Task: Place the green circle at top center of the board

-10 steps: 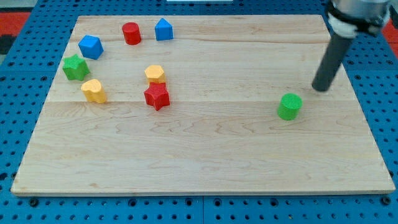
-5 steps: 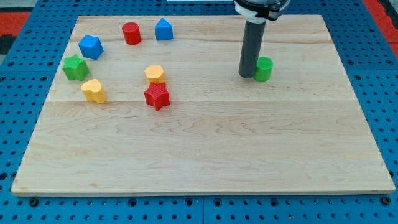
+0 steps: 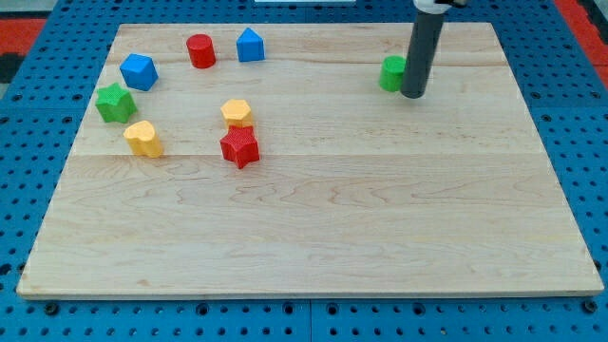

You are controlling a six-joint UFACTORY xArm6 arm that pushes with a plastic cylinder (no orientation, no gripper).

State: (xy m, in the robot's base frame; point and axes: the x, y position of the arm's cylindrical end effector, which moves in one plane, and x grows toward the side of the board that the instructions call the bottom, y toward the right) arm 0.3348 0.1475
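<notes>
The green circle (image 3: 390, 73), a short green cylinder, stands near the view's top of the wooden board (image 3: 313, 218), right of the middle. My tip (image 3: 412, 94) rests on the board at the circle's right side and just below it, touching or nearly touching it. The dark rod hides the circle's right edge.
At the view's left stand a red cylinder (image 3: 200, 50), a blue house-shaped block (image 3: 250, 45), a blue block (image 3: 139, 71), a green star (image 3: 115, 103), a yellow heart-like block (image 3: 143, 139), a yellow hexagon (image 3: 237, 113) and a red star (image 3: 239, 147).
The green circle has moved from the board's right middle up and left toward the view's top. My tip went from its right to its left, and is now at its right again.
</notes>
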